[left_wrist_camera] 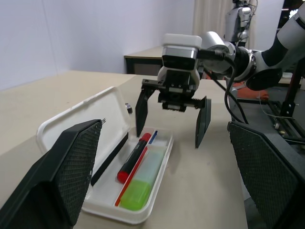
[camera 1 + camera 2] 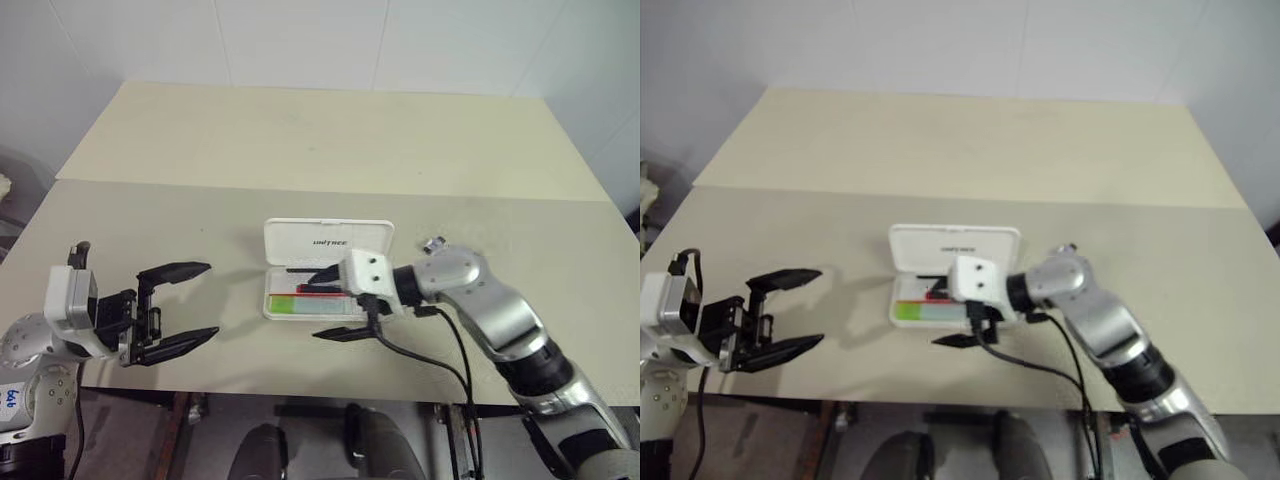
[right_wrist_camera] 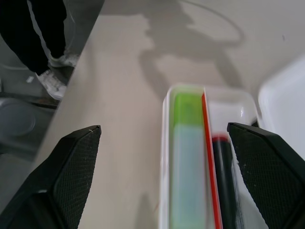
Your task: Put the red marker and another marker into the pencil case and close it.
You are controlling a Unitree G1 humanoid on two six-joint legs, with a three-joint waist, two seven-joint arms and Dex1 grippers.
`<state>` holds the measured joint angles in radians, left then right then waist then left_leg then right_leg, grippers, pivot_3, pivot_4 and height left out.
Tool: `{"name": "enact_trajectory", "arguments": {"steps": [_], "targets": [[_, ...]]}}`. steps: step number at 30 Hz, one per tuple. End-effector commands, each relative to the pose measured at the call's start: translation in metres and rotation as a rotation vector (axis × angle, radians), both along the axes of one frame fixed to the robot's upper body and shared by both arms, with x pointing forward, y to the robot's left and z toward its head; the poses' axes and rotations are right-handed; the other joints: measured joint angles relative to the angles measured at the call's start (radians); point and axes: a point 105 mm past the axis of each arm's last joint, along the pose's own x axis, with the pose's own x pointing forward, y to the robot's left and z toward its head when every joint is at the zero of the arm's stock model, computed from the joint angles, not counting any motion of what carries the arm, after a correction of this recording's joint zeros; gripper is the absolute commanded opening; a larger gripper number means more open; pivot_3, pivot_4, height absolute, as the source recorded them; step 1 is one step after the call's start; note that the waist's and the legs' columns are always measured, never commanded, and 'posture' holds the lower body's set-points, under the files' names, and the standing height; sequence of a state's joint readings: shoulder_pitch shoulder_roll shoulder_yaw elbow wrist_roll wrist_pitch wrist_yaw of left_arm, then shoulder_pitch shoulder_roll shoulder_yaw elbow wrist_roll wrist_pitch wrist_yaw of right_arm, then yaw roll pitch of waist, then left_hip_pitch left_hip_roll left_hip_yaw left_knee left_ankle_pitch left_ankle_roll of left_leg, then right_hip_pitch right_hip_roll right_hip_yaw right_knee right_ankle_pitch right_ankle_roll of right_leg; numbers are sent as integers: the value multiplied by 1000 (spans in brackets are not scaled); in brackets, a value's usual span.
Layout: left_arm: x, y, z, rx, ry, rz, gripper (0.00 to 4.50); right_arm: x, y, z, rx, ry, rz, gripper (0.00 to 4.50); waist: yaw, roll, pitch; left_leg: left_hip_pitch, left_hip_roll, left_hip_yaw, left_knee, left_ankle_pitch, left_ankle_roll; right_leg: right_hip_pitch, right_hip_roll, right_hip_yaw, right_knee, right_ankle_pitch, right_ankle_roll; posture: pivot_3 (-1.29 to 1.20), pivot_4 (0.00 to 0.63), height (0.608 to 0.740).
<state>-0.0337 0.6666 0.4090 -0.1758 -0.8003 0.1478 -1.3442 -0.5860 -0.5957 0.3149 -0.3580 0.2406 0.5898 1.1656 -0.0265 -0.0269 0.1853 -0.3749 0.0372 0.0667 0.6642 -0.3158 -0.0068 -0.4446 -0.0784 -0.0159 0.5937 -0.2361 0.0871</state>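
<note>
Red marker (image 1: pixel 134 157) and green-and-pale block (image 1: pixel 143 183) side by side lengthwise in open case (image 2: pixel 327 243), lid raised behind, right gripper (image 2: pixel 328 301) spread wide over case, empty, left gripper (image 2: pixel 180 307) open, well apart

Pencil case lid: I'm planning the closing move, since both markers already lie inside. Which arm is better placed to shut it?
Probably the right. The right gripper hangs open directly over the pencil case, beside its raised lid. The left gripper, also open, sits well off to the case's side over bare table.
</note>
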Motion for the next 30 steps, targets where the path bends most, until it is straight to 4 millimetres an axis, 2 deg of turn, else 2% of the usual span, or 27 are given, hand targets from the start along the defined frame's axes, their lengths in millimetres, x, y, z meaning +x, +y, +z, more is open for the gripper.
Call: {"name": "enact_trajectory", "arguments": {"steps": [1, 4, 7, 10, 12, 17, 23, 30], "targets": [[0, -8, 7, -6, -42, -32, 4500, -2, -25, 20, 16, -12, -57, 4478, 0, 0, 0, 0, 0, 0, 0, 0, 0, 0, 0, 0, 0, 0, 0, 0, 150, 740], [2, -13, 10, -11, -56, -53, 4500, 13, -56, 23, -26, -31, -202, 4478, 0, 0, 0, 0, -1, 0, 0, 0, 0, 0, 1, 0, 0, 0, 0, 0, 150, 740], [5, -20, 14, -20, -70, -79, 4500, 38, -95, 20, -86, -85, -398, 4478, 0, 0, 0, 0, -4, 0, 0, 0, 0, 0, 1, 0, 0, 0, 0, 0, 150, 740], [7, -26, 17, -31, -86, -100, 4500, 59, -122, 13, -117, -128, -560, 4478, -1, 0, 0, 0, -5, 1, 1, 0, 0, 0, 1, 1, 0, 0, 0, 0, 150, 740], [8, -29, 19, -41, -94, -119, 4500, 70, -132, 6, -115, -141, -642, 4478, 0, 0, 0, 0, -5, 2, 1, 0, 0, 0, 2, 1, 0, 0, 1, 0, 150, 740], [11, -39, 26, -60, -112, -152, 4500, 91, -141, -7, -62, -158, -774, 4478, -1, 0, 0, 0, -5, 2, 1, 1, 0, 0, 3, 2, 1, 1, 2, 0, 150, 740], [12, -40, 28, -60, -114, -161, 4500, 117, -145, -18, 57, -145, -929, 4478, -1, 0, 0, 0, -5, 2, 2, 1, 0, 0, 3, 2, 1, 2, 3, 0, 150, 740], [10, -38, 30, -51, -121, -152, 4500, 138, -166, -17, 142, -137, -1071, 4478, -1, 0, 0, 0, -6, 2, 2, 2, 1, 0, 2, 3, 2, 2, 4, 0, 150, 740]]}}
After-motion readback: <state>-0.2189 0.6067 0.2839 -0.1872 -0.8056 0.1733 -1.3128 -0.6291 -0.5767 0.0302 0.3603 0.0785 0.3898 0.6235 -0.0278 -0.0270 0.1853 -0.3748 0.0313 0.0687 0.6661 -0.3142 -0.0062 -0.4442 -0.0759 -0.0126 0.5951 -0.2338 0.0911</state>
